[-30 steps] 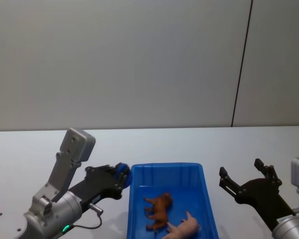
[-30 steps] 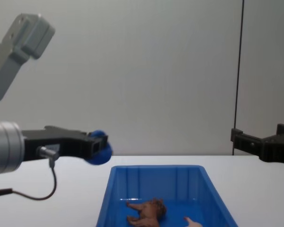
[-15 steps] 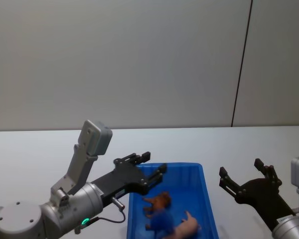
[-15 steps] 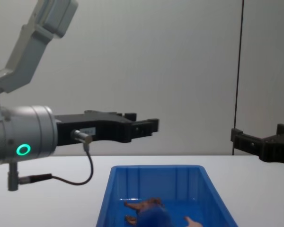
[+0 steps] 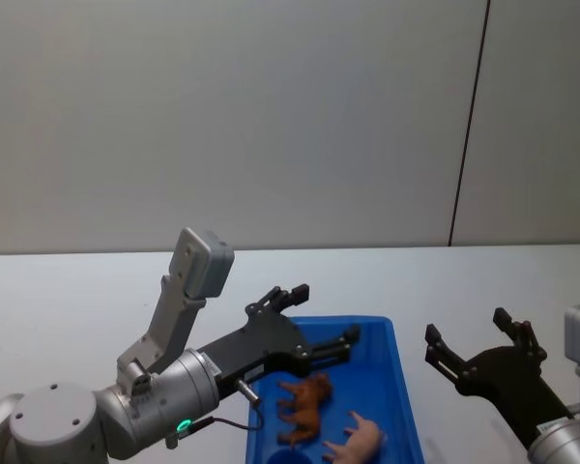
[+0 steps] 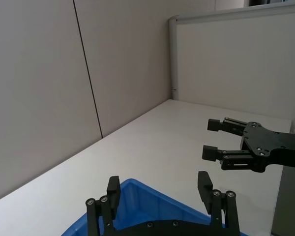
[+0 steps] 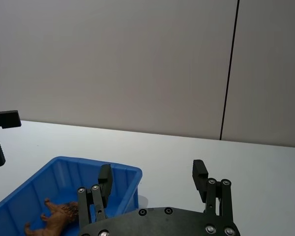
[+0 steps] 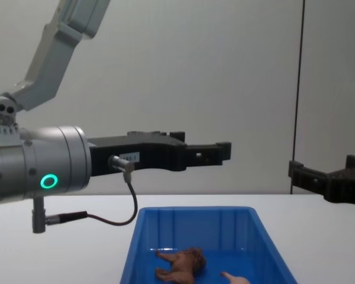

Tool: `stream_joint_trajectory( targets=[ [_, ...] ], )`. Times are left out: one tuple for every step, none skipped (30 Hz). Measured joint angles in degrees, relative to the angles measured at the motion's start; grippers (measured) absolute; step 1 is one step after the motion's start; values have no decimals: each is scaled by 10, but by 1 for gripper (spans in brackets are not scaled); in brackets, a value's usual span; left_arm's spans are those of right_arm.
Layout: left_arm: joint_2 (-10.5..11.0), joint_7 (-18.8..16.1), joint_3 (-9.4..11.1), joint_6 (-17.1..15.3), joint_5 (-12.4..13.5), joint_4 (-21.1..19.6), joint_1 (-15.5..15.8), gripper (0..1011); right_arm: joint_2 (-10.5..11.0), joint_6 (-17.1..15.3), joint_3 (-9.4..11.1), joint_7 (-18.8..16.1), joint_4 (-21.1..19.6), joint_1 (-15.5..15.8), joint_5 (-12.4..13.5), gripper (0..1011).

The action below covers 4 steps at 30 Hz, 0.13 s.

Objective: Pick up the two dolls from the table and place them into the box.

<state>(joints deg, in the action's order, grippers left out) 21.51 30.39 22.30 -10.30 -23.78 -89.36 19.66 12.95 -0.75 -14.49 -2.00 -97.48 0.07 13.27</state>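
1. While the left gripper (image 5: 319, 324) hovered over the far half of the box (image 5: 387, 340), its jaws stood wide apart and held nothing; in the chest view it (image 8: 204, 151) hung well above the box's far rim (image 8: 195, 210).
2. Inside the box, the lion (image 5: 304, 404) lay on its side near the middle of the floor, with the pig (image 5: 356, 440) lying just beside it at about 4 o'clock in the head view.
3. At roughly 7 o'clock from the lion, a dark blue rounded object (image 5: 290, 456) sat at the head view's bottom edge, inside the box.
4. At 3 o'clock from the box, over the white table (image 5: 68, 290), the right gripper (image 5: 476, 346) waited clear of it, its 2 jaws spread wide and empty.
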Motion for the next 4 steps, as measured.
stream_joint_trajectory(
  targets=[
    [-1,2,0,1,0,1,1,992,0,0,0,0,0,0,0,1001],
    [-1,3,1,1,0,1,1,1001,0,0,0,0,0,0,0,1001],
    [-2,4,1,2,-1,2,2,1001,0,0,0,0,0,0,0,1001],
    [-2,5,1,2,-1,2,2,1001,0,0,0,0,0,0,0,1001]
  ],
)
